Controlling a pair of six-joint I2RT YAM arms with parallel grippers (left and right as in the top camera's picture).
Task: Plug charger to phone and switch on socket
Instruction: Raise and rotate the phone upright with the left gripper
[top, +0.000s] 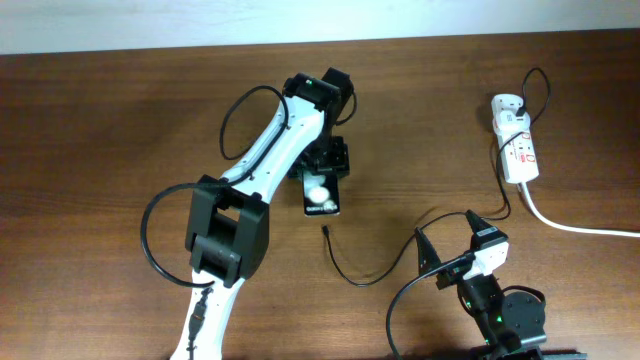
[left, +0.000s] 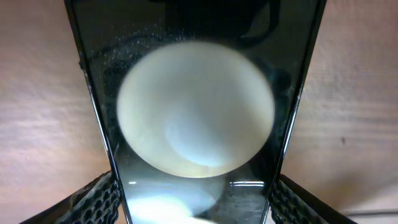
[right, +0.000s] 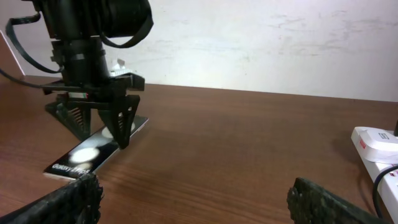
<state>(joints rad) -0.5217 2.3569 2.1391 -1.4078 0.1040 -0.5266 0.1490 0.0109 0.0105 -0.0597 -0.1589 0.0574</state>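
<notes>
The phone (top: 322, 195) is held up just above the middle of the table (top: 100, 120), with a big round white blob (left: 196, 109) showing on its dark face. The left gripper (top: 326, 165) is reaching down over it. Its two fingers (left: 93, 202) are sitting one on each long side of the phone and touching its edges, so it is holding the phone partly open, as wide as the phone. The charger (top: 350, 275) is lying on the table, and its tiny plug tip (top: 325, 231) is just beside the phone's near end, not touching it. The thin black cable is curling off to the right toward the white adapter (top: 507, 106), which is sitting at the far end of the socket (top: 522, 155) close to the table's right edge. A thick white cord (top: 570, 226) is running from the socket to that edge. The right gripper (top: 447, 235) is hanging over the cable, wide open and holding nothing.
</notes>
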